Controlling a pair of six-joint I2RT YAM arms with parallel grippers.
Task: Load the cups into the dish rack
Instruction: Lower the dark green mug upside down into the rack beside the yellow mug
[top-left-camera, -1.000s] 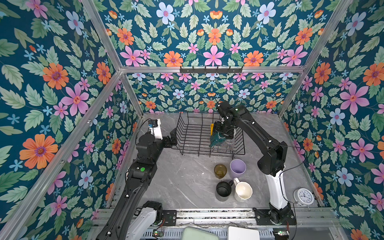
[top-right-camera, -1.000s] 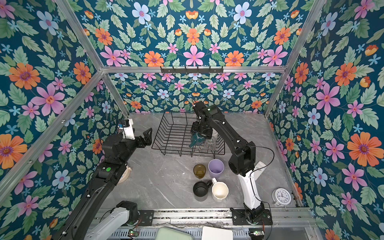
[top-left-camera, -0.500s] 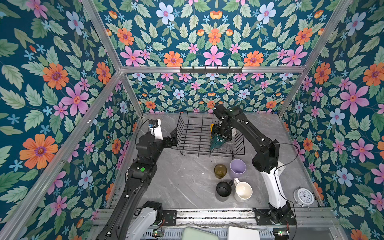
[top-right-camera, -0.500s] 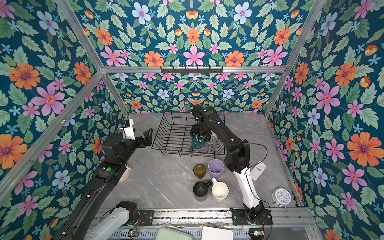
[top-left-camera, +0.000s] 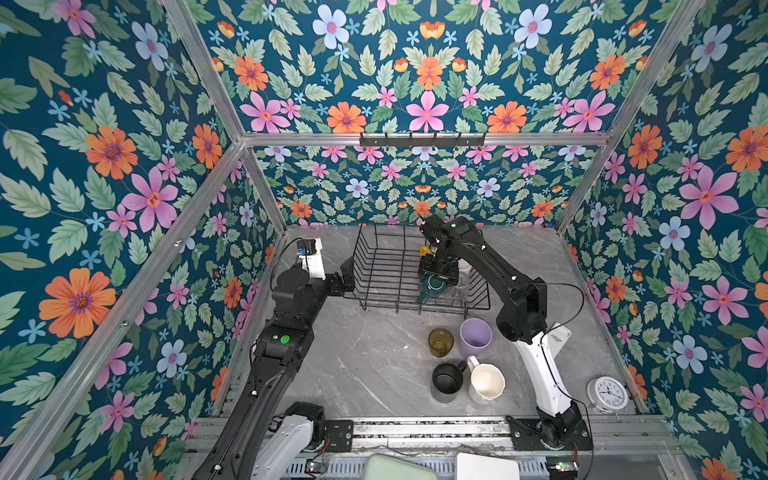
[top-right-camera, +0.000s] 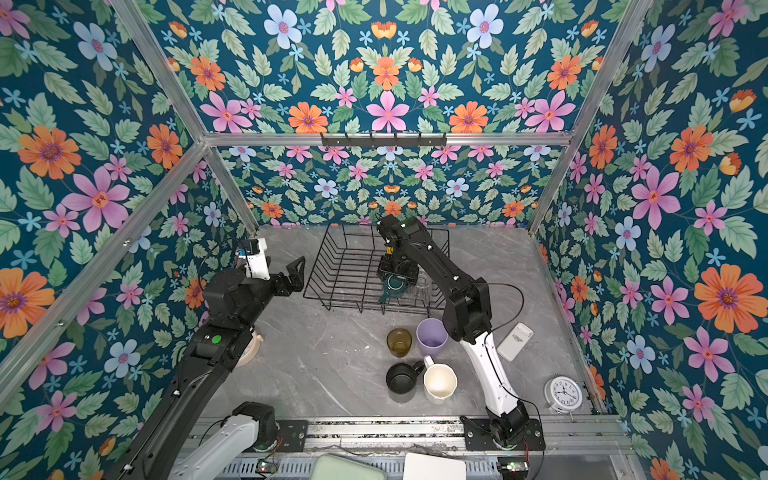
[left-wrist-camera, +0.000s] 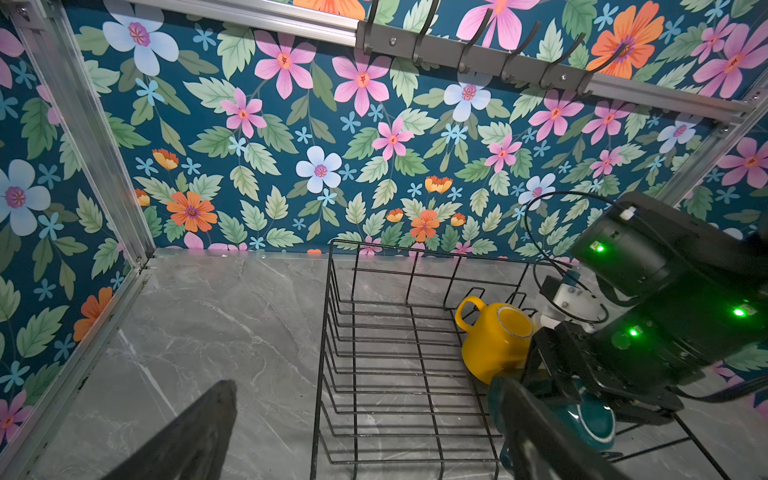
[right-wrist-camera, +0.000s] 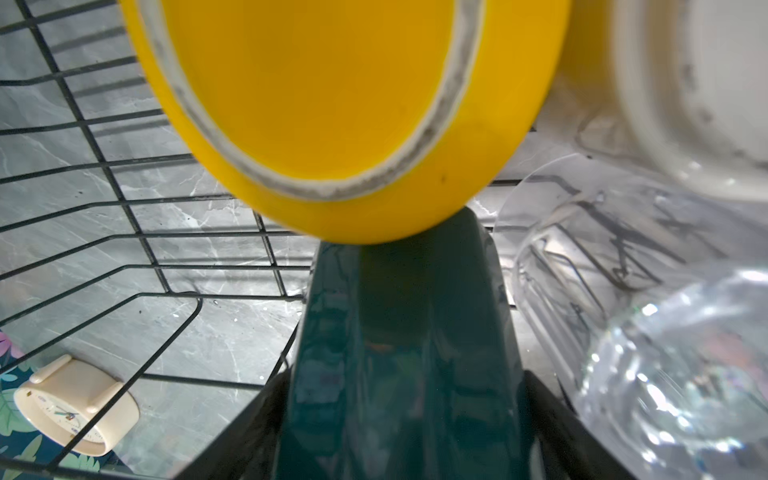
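The black wire dish rack (top-left-camera: 361, 266) stands at the back of the table. My right gripper (top-left-camera: 436, 272) reaches down into it, shut on the dark-green mug (top-left-camera: 434, 287), whose sides sit between both fingers (right-wrist-camera: 249, 436) in the right wrist view. Just beyond it in the rack are an upturned yellow mug (right-wrist-camera: 332, 104), a clear glass (right-wrist-camera: 644, 332) and a white cup (right-wrist-camera: 685, 83). On the table in front stand the amber glass (top-left-camera: 440, 341), lilac tumbler (top-left-camera: 475, 337), black mug (top-left-camera: 446, 377) and white mug (top-left-camera: 485, 384). My left gripper (top-left-camera: 347, 274) hovers open and empty at the rack's left side.
A round white alarm clock (top-left-camera: 607, 392) sits at the front right corner. A white flat device (top-right-camera: 515, 340) lies by the right arm. A black hook rail (top-left-camera: 422, 139) hangs on the back wall. A pale round object (top-right-camera: 253, 349) shows partly under the left arm.
The right arm's elbow has shifted a little to the left, while its gripper stays on the dark-green mug in the rack. The left arm has not moved.
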